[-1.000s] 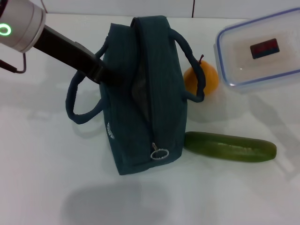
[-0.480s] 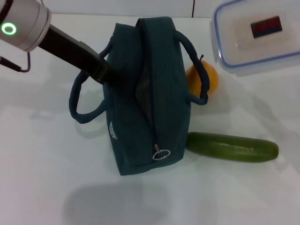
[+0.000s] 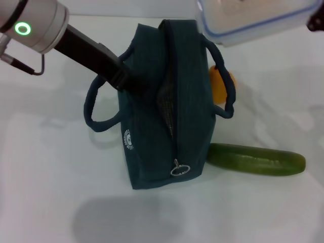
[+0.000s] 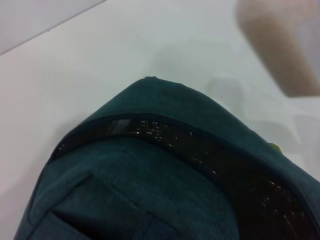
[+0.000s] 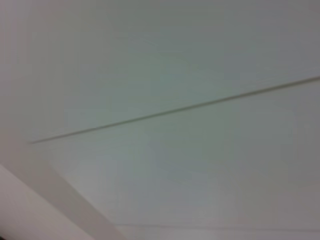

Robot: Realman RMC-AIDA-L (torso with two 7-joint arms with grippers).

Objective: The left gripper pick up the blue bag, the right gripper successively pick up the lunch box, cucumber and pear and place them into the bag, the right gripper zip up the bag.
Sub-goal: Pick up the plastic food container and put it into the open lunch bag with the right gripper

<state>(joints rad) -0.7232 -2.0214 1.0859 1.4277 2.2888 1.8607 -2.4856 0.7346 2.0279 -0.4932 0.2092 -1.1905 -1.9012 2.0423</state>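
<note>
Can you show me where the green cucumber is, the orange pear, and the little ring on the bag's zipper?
Long smooth green cucumber (image 3: 255, 159): head view, middle of its body.
Small orange-yellow pear (image 3: 218, 85): head view, visible side behind the bag handle.
Metal ring zipper pull (image 3: 179, 170): head view, on the ring, near end of the dark teal-blue fabric bag (image 3: 152, 142).

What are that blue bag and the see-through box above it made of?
The blue bag looks like matte woven fabric: soft folds, loop handles, a zipper with a metal ring; its inside glints, perhaps foil. The lunch box looks like glossy clear plastic with a blue rim.
</note>
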